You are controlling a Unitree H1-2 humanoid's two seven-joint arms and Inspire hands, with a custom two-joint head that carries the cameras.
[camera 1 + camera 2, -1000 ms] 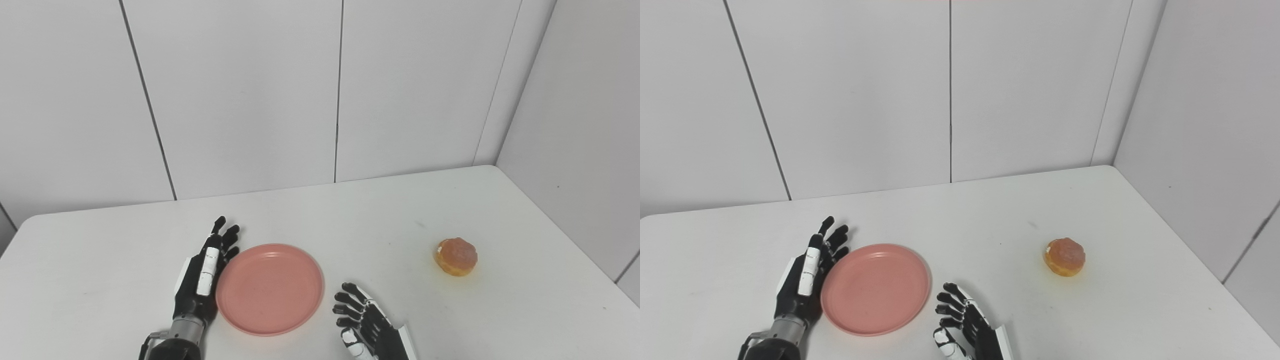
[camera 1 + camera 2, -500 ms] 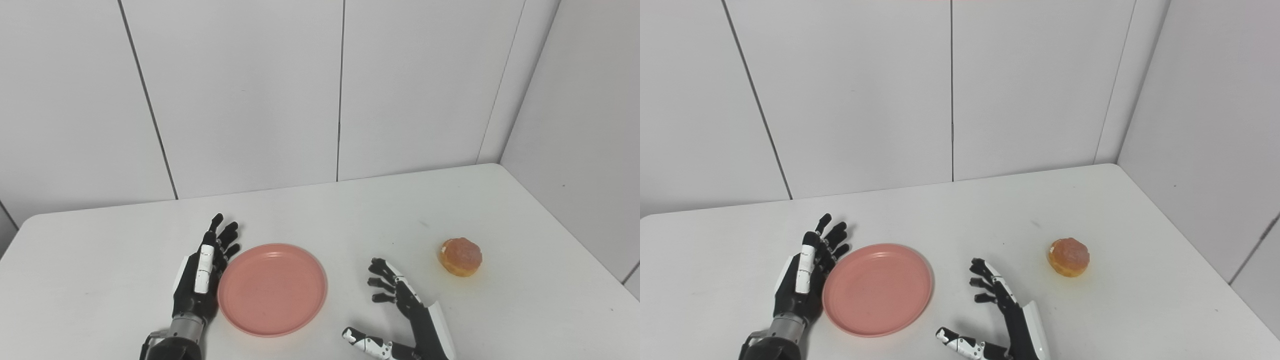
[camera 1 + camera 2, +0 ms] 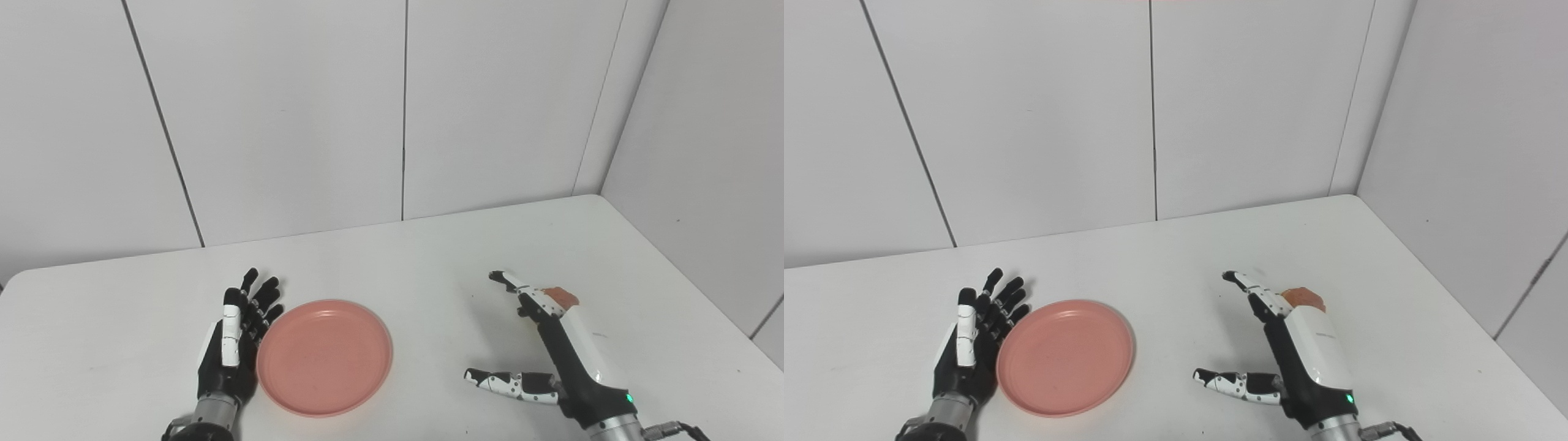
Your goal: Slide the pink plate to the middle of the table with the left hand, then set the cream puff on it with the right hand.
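1. Lying flat near the table's (image 3: pixel 429 257) front edge, left of centre, the plate (image 3: pixel 324 356) is bare and fully in view.
2. Only a sliver of the puff (image 3: pixel 1303 297) shows, an orange-brown top peeking over the back of the right hand (image 3: pixel 1295 349); the rest is hidden behind that hand, so contact between them cannot be judged.
3. Right hand fingers (image 3: pixel 1252 291) reach forward, spread and released, with the thumb (image 3: pixel 1237 384) stuck out to the left; nothing is visibly grasped.
4. Left hand (image 3: pixel 236 340) lies just beside the plate's left rim, fingers apart and extended, holding nothing; whether it touches the rim is hard to make out.
5. Both wrists are cut off by the bottom edge.
6. Plate and puff sit well apart.
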